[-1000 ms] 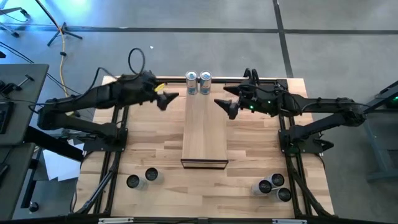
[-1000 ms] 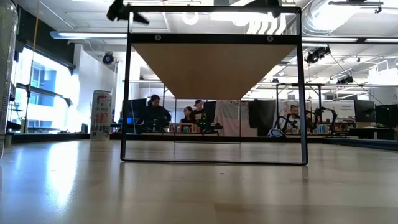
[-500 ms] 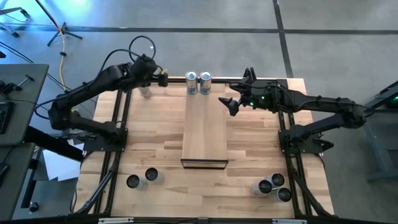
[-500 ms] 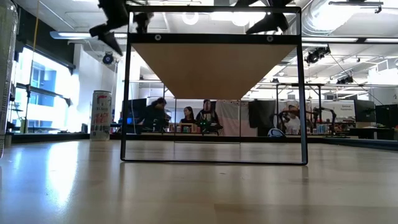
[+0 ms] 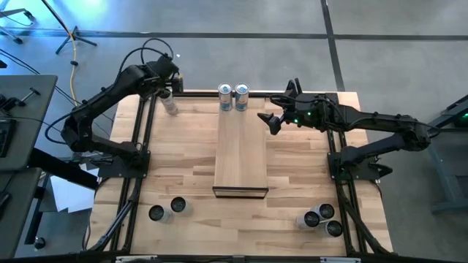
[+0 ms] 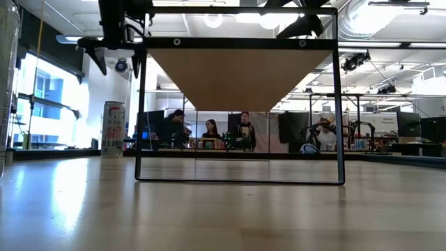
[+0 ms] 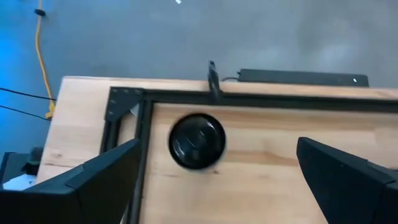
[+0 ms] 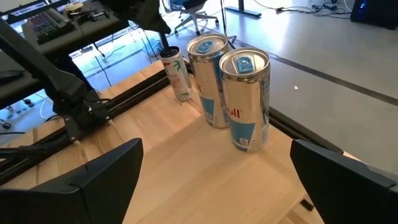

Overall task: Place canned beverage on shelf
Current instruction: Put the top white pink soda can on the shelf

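Overhead and table-level views of a two-arm station. The shelf [image 5: 240,150] is standing mid-table [image 5: 183,175], its long axis running from the near edge toward the far edge, with two silver-and-blue cans [image 5: 232,97] standing upright side by side at its far end, touching or nearly so. A white can [image 5: 170,104] is standing on the table near the far left corner, well apart from the shelf. The left gripper [image 5: 170,86] is hovering directly above this white can, fingers spread wide and holding nothing. The right gripper [image 5: 269,123] is hanging just beside the shelf's right edge, near the paired cans, fingers likewise apart and empty. Further cans are resting near both front corners [image 5: 167,210] [image 5: 320,218].
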Controlling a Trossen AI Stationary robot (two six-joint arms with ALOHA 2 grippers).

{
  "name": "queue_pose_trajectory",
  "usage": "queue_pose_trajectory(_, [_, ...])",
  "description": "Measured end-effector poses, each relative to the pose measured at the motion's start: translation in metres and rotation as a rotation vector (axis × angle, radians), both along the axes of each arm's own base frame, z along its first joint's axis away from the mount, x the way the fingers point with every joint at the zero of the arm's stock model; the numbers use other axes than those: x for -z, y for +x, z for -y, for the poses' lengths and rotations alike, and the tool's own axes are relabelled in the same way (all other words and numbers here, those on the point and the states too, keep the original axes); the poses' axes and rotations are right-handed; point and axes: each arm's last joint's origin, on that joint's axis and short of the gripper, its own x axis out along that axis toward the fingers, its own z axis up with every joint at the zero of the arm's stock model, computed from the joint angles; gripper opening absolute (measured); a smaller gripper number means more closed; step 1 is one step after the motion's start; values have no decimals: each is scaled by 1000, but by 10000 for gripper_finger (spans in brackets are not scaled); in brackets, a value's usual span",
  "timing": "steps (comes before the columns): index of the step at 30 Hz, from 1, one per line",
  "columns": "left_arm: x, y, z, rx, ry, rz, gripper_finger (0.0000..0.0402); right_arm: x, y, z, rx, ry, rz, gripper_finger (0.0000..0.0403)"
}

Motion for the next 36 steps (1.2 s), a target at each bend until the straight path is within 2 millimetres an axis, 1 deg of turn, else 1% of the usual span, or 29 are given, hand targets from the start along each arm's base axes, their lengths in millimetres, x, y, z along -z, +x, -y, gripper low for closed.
queue_pose_trajectory(6, [0,-14,-11,-36,-19,-10,400,0,-1,5,35,24,15,394])
queue_pose_trajectory(11, [2,-20,-17,-52,-21,-17,400,0,-2,10,67,54,33,394])
queue_pose_trajectory(13, [11,-19,-21,-57,-16,-5,400,0,-2,11,79,70,44,394])
queue_pose_trajectory(19, [48,-19,-27,-51,-65,42,400,0,-3,11,89,87,55,394])
queue_pose_trajectory(22, [59,-20,-28,-66,-66,49,400,0,-3,11,90,89,56,394])
queue_pose_trajectory(27, [71,-19,-29,-63,-53,67,400,0,-2,11,90,89,58,394])
queue_pose_trajectory(36, [73,-19,-27,-50,-87,76,400,-1,-2,12,90,88,63,394])
